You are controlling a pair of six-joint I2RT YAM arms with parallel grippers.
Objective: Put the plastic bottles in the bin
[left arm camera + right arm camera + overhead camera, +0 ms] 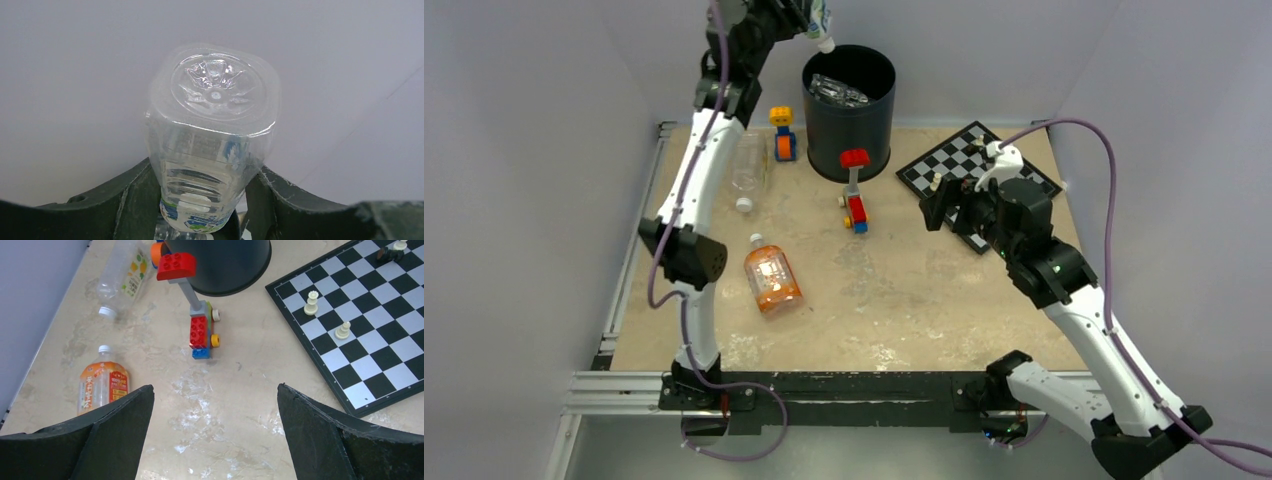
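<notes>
My left gripper (802,14) is raised high at the back, shut on a clear green/blue-labelled bottle (820,22) hanging cap-down just left of the black bin's rim (808,70). In the left wrist view the bottle (212,125) fills the space between my fingers (135,195), base towards the camera. A crushed clear bottle (837,92) lies inside the bin. Another clear bottle (749,165) lies on the table at the left. The orange-labelled bottle (771,277) lies nearer me; it also shows in the right wrist view (102,385). My right gripper (939,205) is open and empty above the table.
A chessboard (969,165) with a few pieces lies at the back right, under my right arm. A red-topped brick figure (855,195) stands in front of the bin, and a yellow-headed one (782,132) to its left. Walls enclose the table.
</notes>
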